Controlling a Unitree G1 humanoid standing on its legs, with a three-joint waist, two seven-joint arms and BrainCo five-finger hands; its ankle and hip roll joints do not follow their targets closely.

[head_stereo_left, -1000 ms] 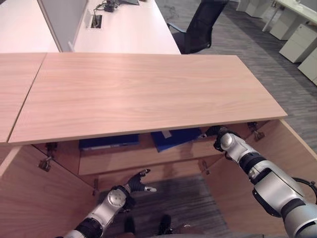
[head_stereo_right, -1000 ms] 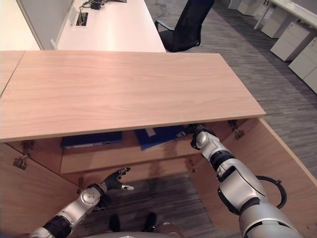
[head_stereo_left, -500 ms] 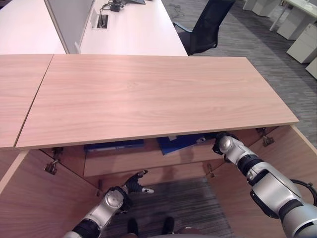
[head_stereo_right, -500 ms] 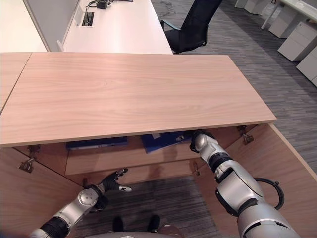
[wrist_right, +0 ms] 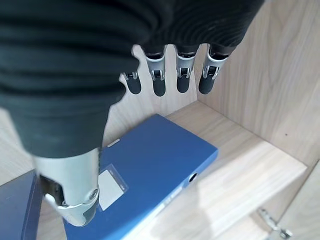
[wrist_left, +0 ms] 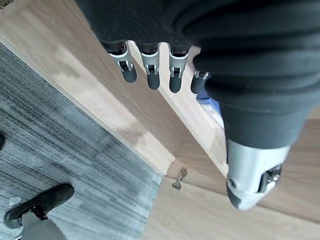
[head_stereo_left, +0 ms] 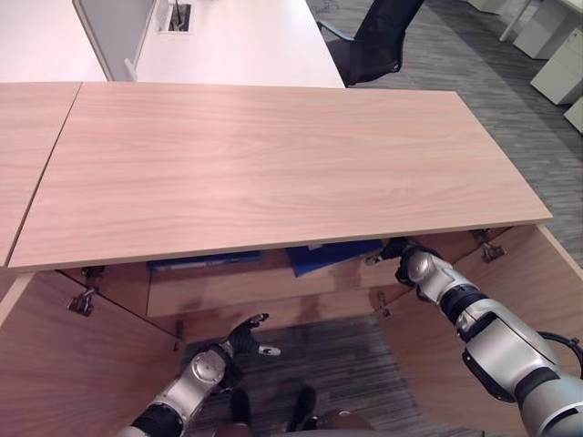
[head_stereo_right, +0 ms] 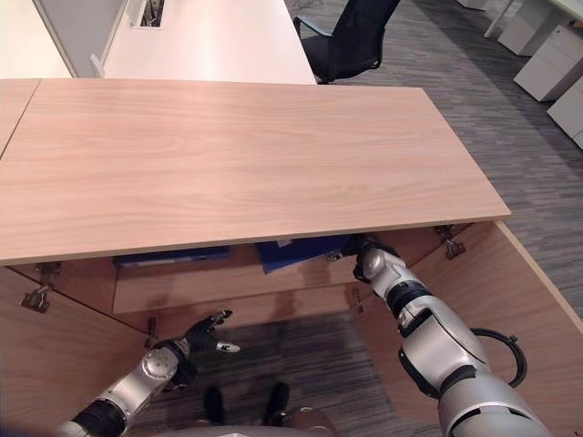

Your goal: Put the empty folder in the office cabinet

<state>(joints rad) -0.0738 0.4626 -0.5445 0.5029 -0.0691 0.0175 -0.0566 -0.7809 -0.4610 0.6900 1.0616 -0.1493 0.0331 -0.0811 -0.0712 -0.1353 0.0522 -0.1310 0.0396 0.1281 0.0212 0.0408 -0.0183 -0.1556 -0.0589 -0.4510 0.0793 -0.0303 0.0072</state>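
Office cabinet (head_stereo_left: pixel 273 173) seen from my head cameras: a wide wooden top, with both doors swung open below it and an inner shelf (wrist_right: pixel 250 170) visible under the front edge. I see the blue folder (wrist_right: pixel 150 170) lying flat on that shelf inside the cabinet, at an angle to the shelf's front edge, its spine with a round finger hole facing the open front and a pale label on its cover. A second, darker blue folder (head_stereo_left: pixel 200 262) lies flat on the same shelf, off to the left and apart from the first.

My right hand (wrist_right: pixel 170 75) is just inside the cabinet's right side, above the blue folder. In its wrist view the fingers (wrist_right: pixel 159 80) are straight and spread slightly apart, pointing toward the back corner of the cabinet, and the thumb (wrist_right: pixel 75 195) hangs over the folder's cover; nothing is gripped and the folder lies free of the hand.

My left hand (head_stereo_left: pixel 244 335) hovers low in front of the cabinet, over the grey carpet (head_stereo_left: pixel 346 364), below the shelf. Its fingers are loosely extended and apart, holding nothing.

Behind the cabinet stand a white desk (head_stereo_left: pixel 237 45) and a black office chair (head_stereo_left: pixel 373 41).
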